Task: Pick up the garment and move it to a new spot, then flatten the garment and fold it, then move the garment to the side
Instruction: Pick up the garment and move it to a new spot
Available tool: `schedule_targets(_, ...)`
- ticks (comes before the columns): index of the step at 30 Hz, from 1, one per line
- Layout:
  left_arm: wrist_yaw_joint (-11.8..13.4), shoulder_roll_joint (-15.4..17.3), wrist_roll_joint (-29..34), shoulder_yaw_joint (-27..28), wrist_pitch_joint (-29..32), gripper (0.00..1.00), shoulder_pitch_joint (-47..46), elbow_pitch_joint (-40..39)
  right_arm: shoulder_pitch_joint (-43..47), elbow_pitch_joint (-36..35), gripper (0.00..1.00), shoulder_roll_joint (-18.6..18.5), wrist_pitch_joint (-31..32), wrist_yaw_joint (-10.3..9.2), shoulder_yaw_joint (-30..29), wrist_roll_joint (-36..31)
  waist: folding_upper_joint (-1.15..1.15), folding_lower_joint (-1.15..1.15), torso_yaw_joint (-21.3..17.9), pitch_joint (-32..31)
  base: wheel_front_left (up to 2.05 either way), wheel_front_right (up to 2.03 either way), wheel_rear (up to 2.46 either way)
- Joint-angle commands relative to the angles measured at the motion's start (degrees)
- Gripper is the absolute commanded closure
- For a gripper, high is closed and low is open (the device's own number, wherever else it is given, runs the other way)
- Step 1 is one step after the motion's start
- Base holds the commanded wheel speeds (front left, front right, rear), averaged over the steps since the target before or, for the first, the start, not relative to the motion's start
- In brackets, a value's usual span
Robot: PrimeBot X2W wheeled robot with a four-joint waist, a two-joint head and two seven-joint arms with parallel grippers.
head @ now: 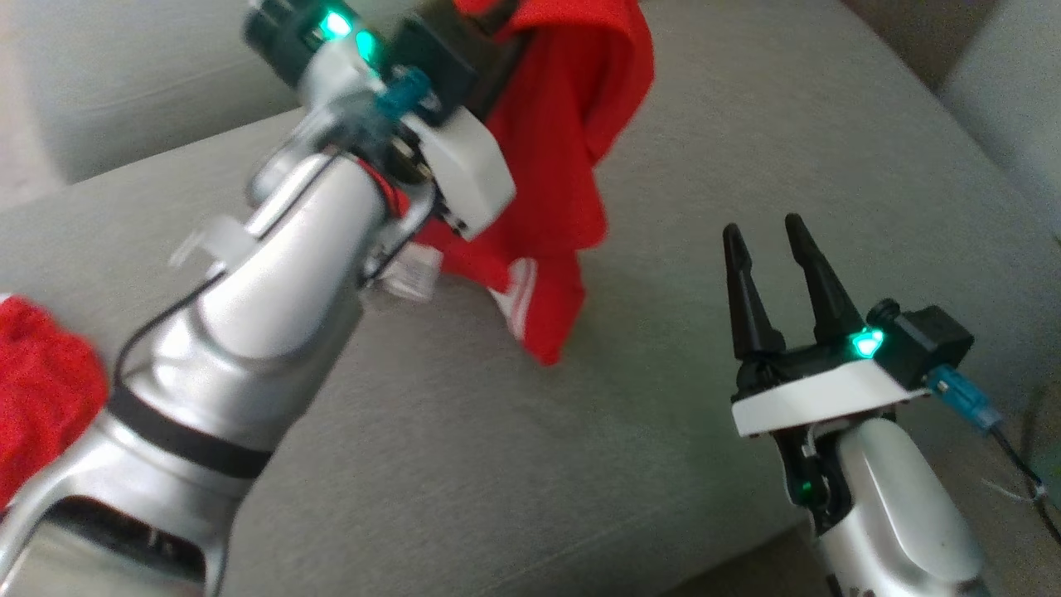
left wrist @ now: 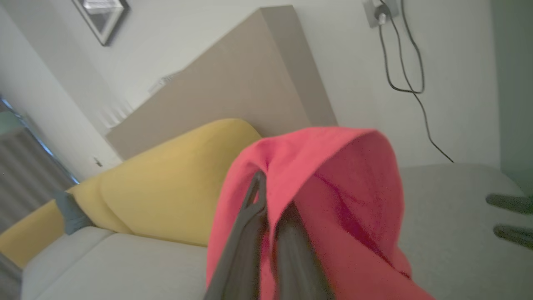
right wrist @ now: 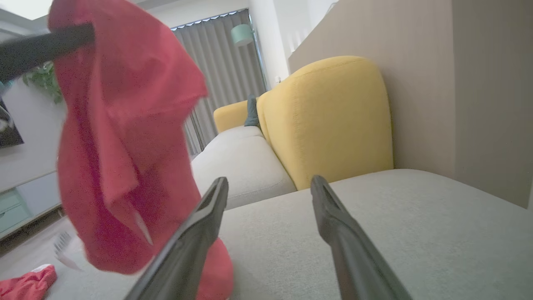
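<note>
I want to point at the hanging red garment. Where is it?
The red garment hangs from the shut left hand at the top middle of the head view, over the grey sofa cushion, left of the open right hand.

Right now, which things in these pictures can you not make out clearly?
- Left pincer, left wrist view: its tips are buried in a fold of the red garment.
- Garment, head view: the top edge cuts it off, and it hangs bunched, so its kind is unclear.
- Second red cloth, head view: cut by the left edge and partly covered by the left forearm.
- White label, head view: too blurred to read.
</note>
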Motion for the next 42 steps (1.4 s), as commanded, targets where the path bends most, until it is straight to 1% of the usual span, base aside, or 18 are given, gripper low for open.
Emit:
schedule_targets(1, -0.2, 0.6, -0.3, 0.9, -0.9, 1.0, -4.0, -0.2, -2.5, -2.2, 0.0, -0.2, -0.6, -0.04, 1.5, 0.8, 0.0, 0.0, -5.9, 2.6, 0.0, 0.0, 0.0)
schedule_targets(3, -0.2, -0.8, -0.8, -1.2, -1.7, 1.0, -4.5, 3.6, -3.2, -2.6, 0.0, -0.2, -0.6, -0.04, 2.0, 1.8, 0.0, 0.0, -8.7, 3.6, 0.0, 0.0, 0.0)
schedule_targets(4, -0.3, -1.6, -1.2, -1.7, -2.1, 0.88, -4.7, 5.6, -3.4, -2.7, 0.0, -0.2, -0.6, -0.04, 2.3, 2.2, 0.0, 0.0, -9.8, 3.9, 0.0, 0.0, 0.0)
schedule_targets(5, -0.3, -2.5, -1.5, -2.0, -2.6, 0.13, -4.9, 7.6, -3.5, -2.8, 0.0, -0.2, -0.6, -0.04, 2.4, 2.4, 0.0, 0.0, -10.7, 4.2, 0.0, 0.0, 0.0)
schedule_targets(6, -0.3, -3.3, -2.0, -2.3, -2.9, 0.0, -5.2, 9.6, -3.6, -2.8, 0.0, -0.2, -0.6, -0.04, 2.4, 2.6, 0.0, 0.0, -11.3, 4.5, 0.0, 0.0, 0.0)
schedule_targets(8, -0.3, -4.6, -2.9, -2.7, -4.1, 0.0, -6.3, 13.1, -3.5, -2.8, 0.0, -0.2, -0.6, -0.04, 1.6, 2.7, 0.0, 0.0, -11.8, 4.9, 0.0, 0.0, 0.0)
schedule_targets(9, -0.1, -5.4, -3.7, -2.4, -5.9, 0.0, -7.4, 16.0, -3.4, -2.7, 0.0, -0.2, -0.6, -0.04, 0.8, 2.6, 0.0, 0.0, -11.8, 4.9, 0.0, 0.0, 0.0)
schedule_targets(12, 0.5, -6.1, -5.0, -1.4, -8.7, 0.0, -8.9, 19.2, -2.9, -2.4, 0.0, -0.2, -0.6, -0.04, -0.8, 2.0, 0.0, 0.0, -10.4, 4.6, 0.0, 0.0, 0.0)
schedule_targets(16, 0.6, -6.4, -6.5, -0.4, -11.3, 0.0, -10.2, 21.6, -2.3, -1.9, 0.0, -0.2, -0.6, -0.04, -3.5, 0.5, 0.0, 0.0, -6.1, 3.8, 0.0, 0.0, 0.0)
schedule_targets(19, 0.7, -5.5, -7.5, 0.7, -12.5, 0.0, -10.0, 22.4, -2.0, -1.6, 0.0, -0.2, -0.6, -0.04, -5.1, -0.7, 0.0, 0.0, -2.5, 2.7, 0.0, 0.0, 0.0)
schedule_targets(22, 0.6, -4.9, -8.5, 1.1, -13.1, 0.0, -8.8, 22.8, -1.2, -1.2, 0.0, -0.2, -0.6, -0.04, -7.0, -2.4, 0.0, 0.0, 2.0, 1.4, 0.0, 0.0, 0.0)
schedule_targets(24, 0.3, -4.7, -8.7, 0.3, -13.3, 0.0, -8.0, 23.1, -0.8, -0.7, 0.0, -0.2, -0.6, -0.04, -7.7, -3.1, 0.0, 0.0, 4.5, 0.4, 0.0, 0.0, 0.0)
schedule_targets(26, 0.1, -4.6, -8.8, -1.1, -13.2, 0.0, -7.6, 23.3, -0.6, -0.3, 0.0, -0.2, -0.6, -0.04, -7.5, -3.6, 0.0, 0.0, 6.1, -0.3, 0.0, 0.0, 0.0)
schedule_targets(31, -0.3, -5.0, -9.8, -6.1, -11.4, 0.0, -8.0, 22.8, -0.8, 0.0, 0.0, -0.2, -0.6, -0.04, -6.9, -2.3, 0.0, 0.0, 7.7, -1.5, 0.0, 0.0, 0.0)
schedule_targets(33, -0.3, -5.1, -10.3, -7.0, -11.0, 0.0, -8.0, 22.6, -0.6, 0.1, 0.0, -0.2, -0.6, -0.04, -6.6, -2.0, 0.0, 0.0, 8.1, -1.8, 0.0, 0.0, 0.0)
schedule_targets(35, -0.3, -4.3, -11.2, -7.6, -11.0, 0.0, -8.2, 22.2, -0.3, 0.2, 0.0, -0.2, -0.6, -0.04, -6.3, -1.8, 0.0, 0.0, 9.1, -2.1, 0.0, 0.0, 0.0)
schedule_targets(38, -0.1, -2.2, -12.9, -6.3, -11.9, 0.0, -6.4, 21.3, 0.2, 0.1, 0.0, -0.2, -0.6, -0.04, -5.7, -1.9, 0.0, 0.0, 11.1, -3.2, 0.0, 0.0, 0.0)
schedule_targets(42, 2.4, 1.6, -15.9, -2.9, -13.2, 0.0, 0.6, 17.5, 1.6, -0.2, 0.0, -0.2, -0.6, -0.04, -5.7, -3.0, 0.0, 0.0, 14.5, -4.6, 0.0, 0.0, 0.0)
